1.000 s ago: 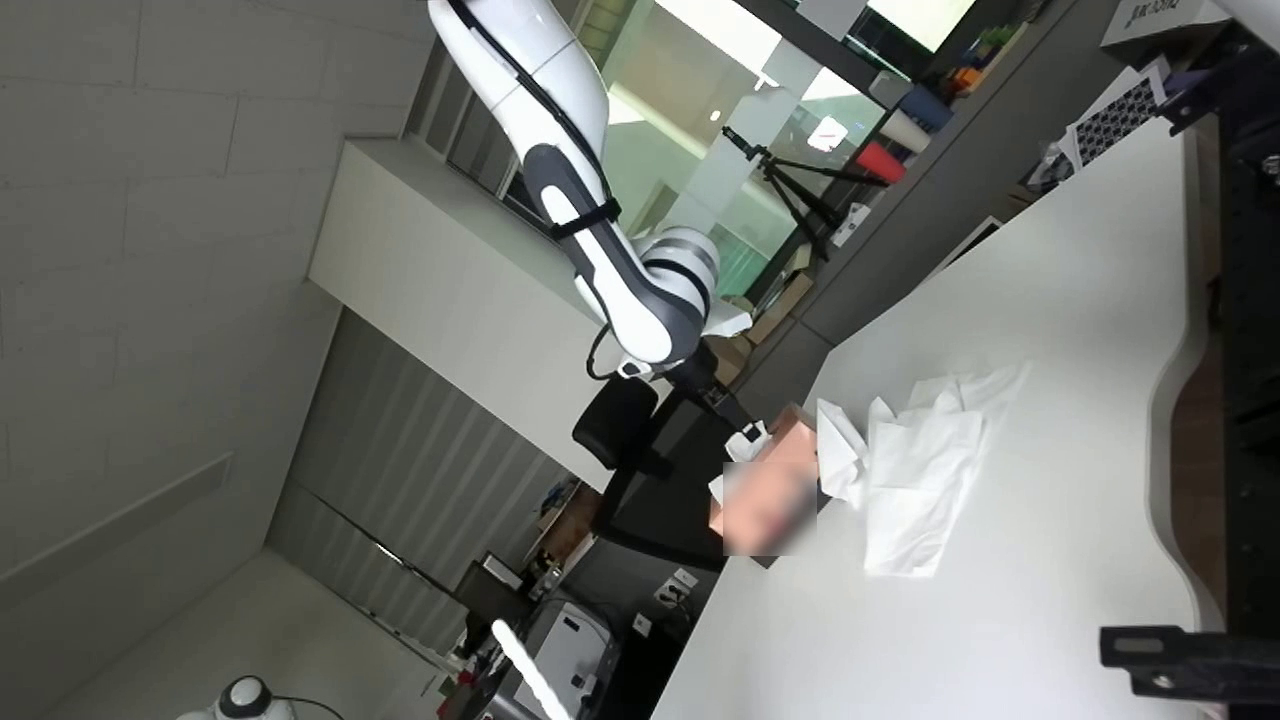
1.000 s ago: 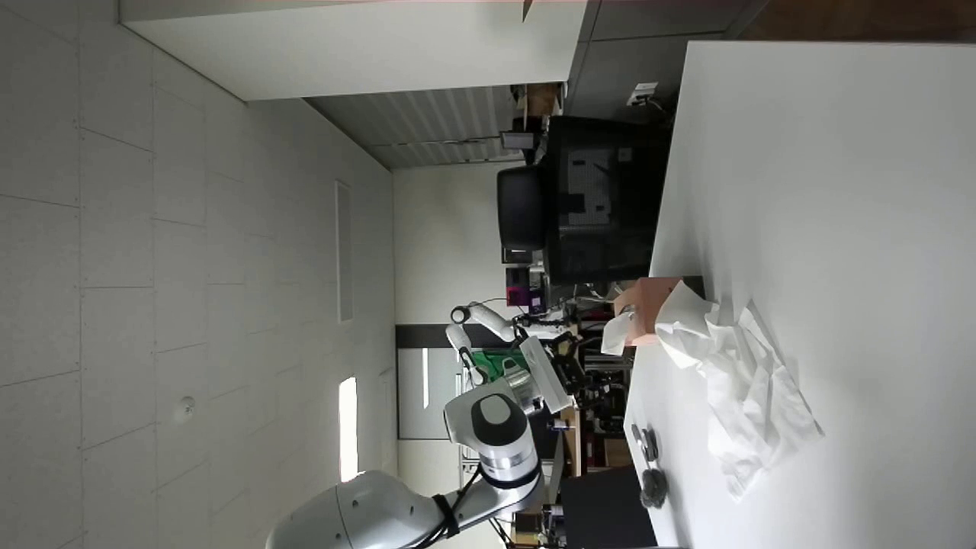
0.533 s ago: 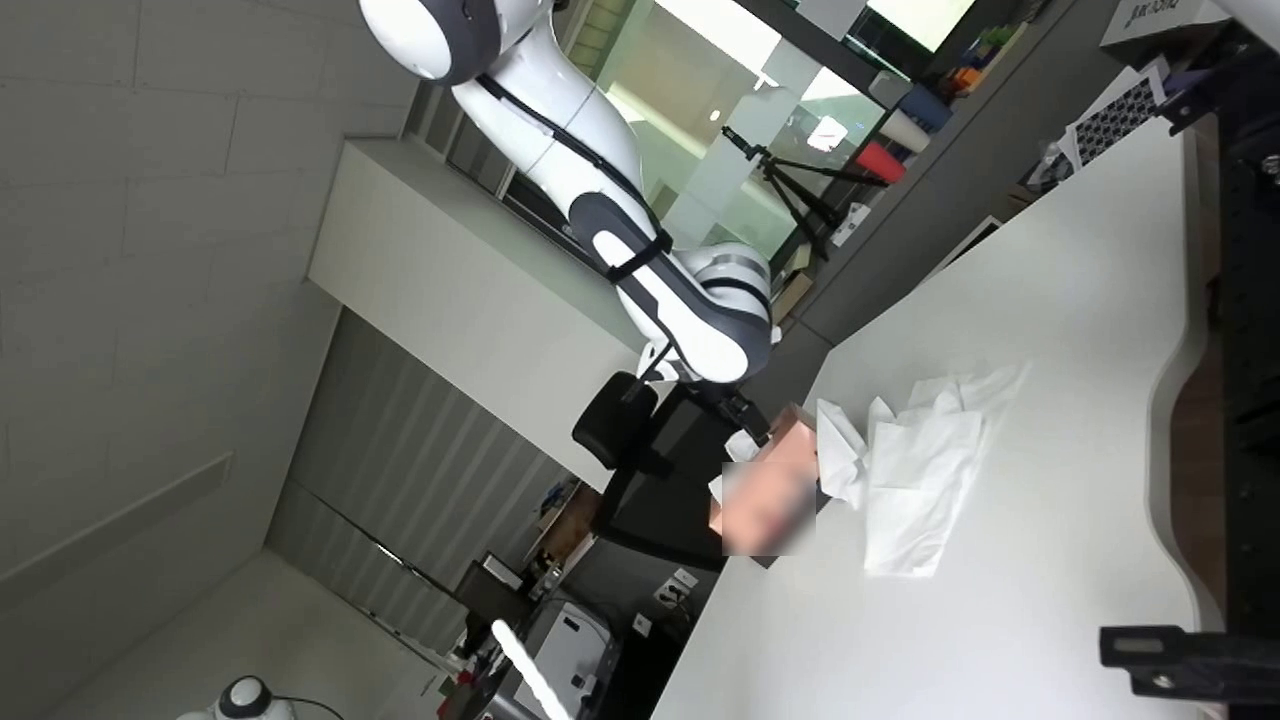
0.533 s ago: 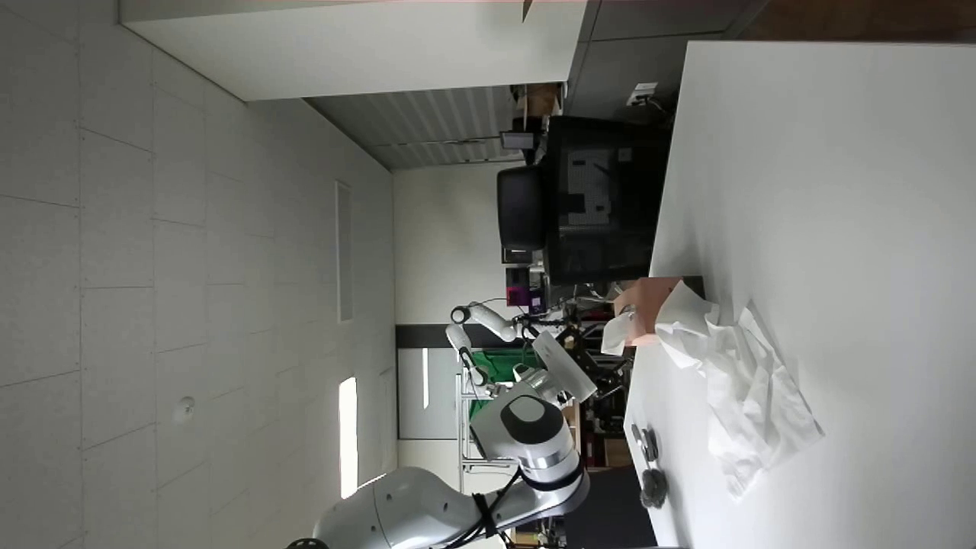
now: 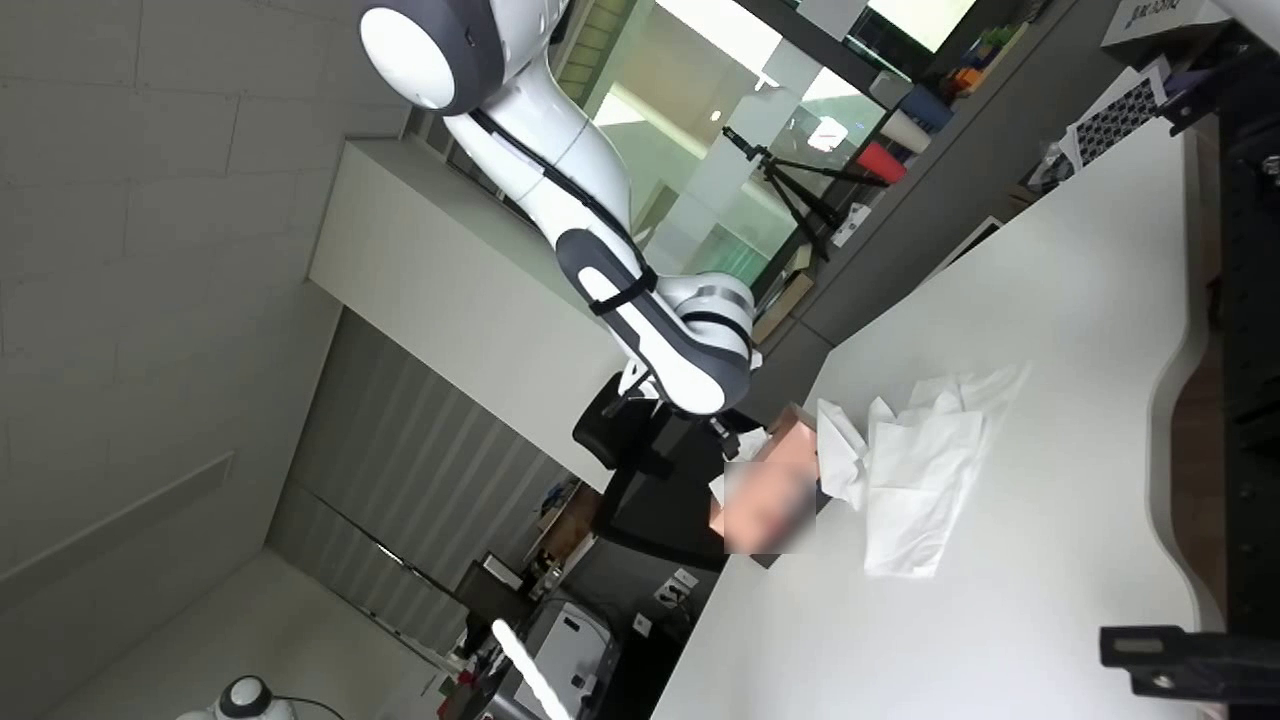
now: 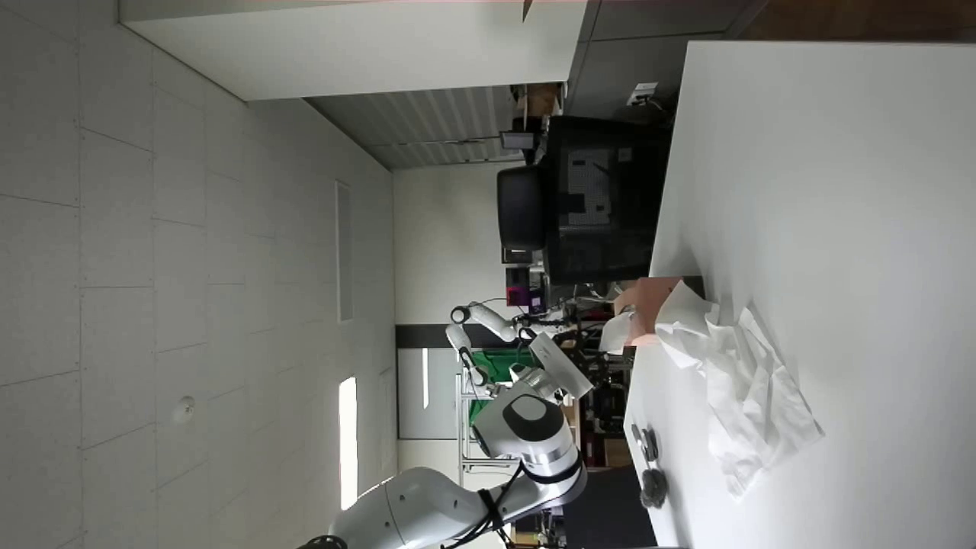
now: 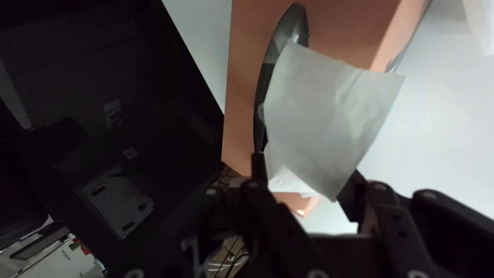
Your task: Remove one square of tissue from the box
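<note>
Straddling the low part of the tissue (image 7: 328, 116) in the wrist view, with the gripper (image 7: 306, 179) spread wide and apparently holding nothing (depth impossible to judge). Could catch only the 6 o'clock corner by closing too shallow, then tear it or slip off. Might drag the box (image 7: 347, 34) by pulling against the slot (image 7: 266, 77), or bring out too much at once through cling. As for the tissue: partly out of the slot, free edge facing 4 o'clock; nearly square as visible, so without clear long axis, unlike the slot, running about 12:30 to 6:30.
</note>
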